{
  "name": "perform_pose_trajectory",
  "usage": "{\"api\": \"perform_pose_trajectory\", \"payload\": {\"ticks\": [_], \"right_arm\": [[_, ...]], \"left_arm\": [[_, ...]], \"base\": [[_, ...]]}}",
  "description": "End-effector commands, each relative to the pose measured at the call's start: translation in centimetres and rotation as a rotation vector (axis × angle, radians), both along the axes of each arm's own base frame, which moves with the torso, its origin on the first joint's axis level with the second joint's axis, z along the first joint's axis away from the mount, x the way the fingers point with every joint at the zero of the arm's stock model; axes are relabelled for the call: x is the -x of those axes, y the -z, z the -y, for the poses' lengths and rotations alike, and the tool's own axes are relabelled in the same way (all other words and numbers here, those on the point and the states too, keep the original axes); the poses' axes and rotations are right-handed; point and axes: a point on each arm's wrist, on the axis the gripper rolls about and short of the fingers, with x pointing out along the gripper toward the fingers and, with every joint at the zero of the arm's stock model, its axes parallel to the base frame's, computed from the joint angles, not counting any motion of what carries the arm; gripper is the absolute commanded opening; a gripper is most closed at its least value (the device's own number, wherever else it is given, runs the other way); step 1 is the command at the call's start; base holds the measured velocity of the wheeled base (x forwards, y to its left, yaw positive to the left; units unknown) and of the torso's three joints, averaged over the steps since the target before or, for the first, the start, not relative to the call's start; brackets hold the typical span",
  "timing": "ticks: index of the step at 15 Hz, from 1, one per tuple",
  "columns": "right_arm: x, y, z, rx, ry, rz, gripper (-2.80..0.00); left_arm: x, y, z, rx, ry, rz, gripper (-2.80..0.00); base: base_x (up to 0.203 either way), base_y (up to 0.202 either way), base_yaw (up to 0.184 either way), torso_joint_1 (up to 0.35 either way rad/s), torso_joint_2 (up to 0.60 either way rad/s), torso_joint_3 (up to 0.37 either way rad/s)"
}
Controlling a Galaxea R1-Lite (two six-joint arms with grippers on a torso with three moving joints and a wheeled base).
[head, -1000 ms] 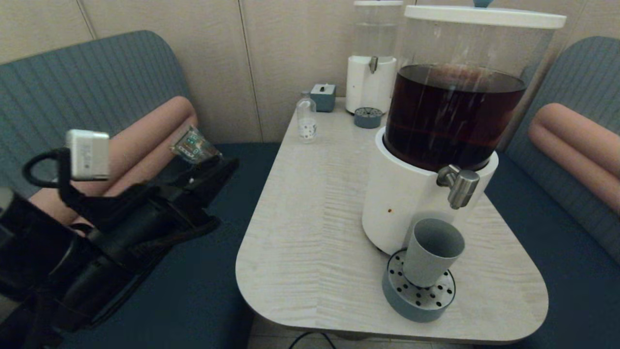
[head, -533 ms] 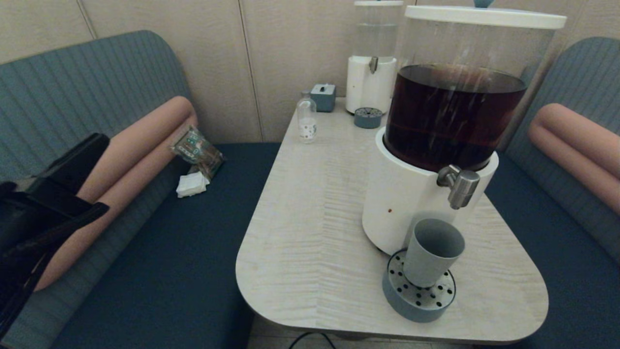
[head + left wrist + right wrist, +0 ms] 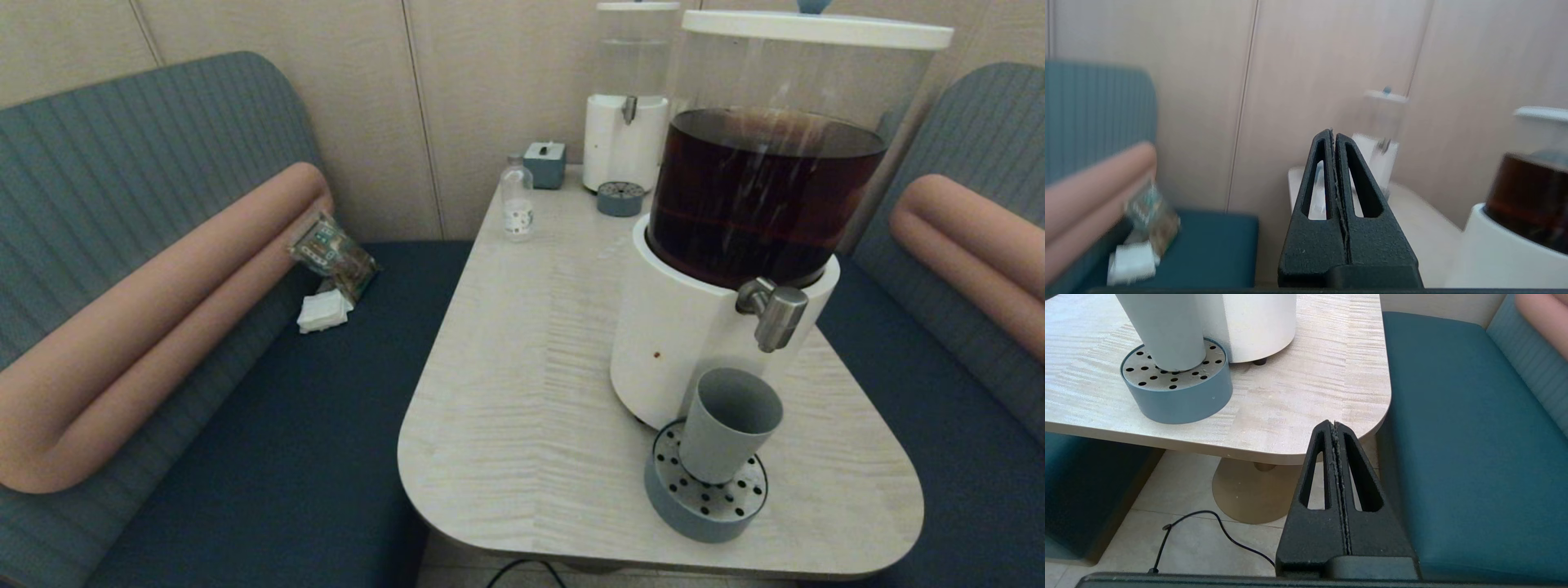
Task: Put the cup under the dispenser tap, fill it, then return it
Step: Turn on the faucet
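The grey-blue cup [image 3: 725,423] stands upright on a round perforated drip tray [image 3: 704,498], directly below the brushed-steel dispenser tap [image 3: 775,312] of the large white-based dispenser [image 3: 686,335] with dark liquid. The cup's lower part [image 3: 1167,330] also shows in the right wrist view. Neither arm shows in the head view. My left gripper [image 3: 1334,132] is shut and empty, off the table's left side over the bench. My right gripper [image 3: 1332,424] is shut and empty, by the table's near right corner.
A small clear bottle [image 3: 516,200], a small blue-grey box [image 3: 545,163] and a narrower dispenser [image 3: 627,122] with its own little tray [image 3: 620,198] stand at the table's far end. Benches flank the table [image 3: 522,392]. A snack packet [image 3: 331,253] and napkins [image 3: 323,310] lie on the left bench. A cable [image 3: 1208,531] runs on the floor.
My left arm has drawn back from beside the table, up and to the left, and has left the head view. The cup has not moved.
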Motion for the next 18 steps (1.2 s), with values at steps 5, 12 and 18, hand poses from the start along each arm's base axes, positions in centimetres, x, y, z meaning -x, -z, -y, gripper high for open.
{"api": "perform_pose_trajectory", "payload": {"ticks": [5, 12, 18], "right_arm": [[0.0, 0.0, 0.0, 0.000, 0.001, 0.003, -2.80], [0.0, 0.0, 0.0, 0.000, 0.000, 0.002, -2.80], [0.0, 0.0, 0.0, 0.000, -0.001, 0.003, -2.80]], "left_arm": [[5.8, -0.6, 0.4, -0.045, 0.048, 0.069, -2.80], [12.0, 1.8, 0.9, -0.082, 0.119, -0.068, -2.80], [12.9, 8.9, 0.7, -0.093, 0.131, -0.200, -2.80]], "base": [[0.000, 0.000, 0.000, 0.000, 0.00, 0.000], [0.000, 0.000, 0.000, 0.000, 0.00, 0.000], [0.000, 0.000, 0.000, 0.000, 0.00, 0.000]]}}
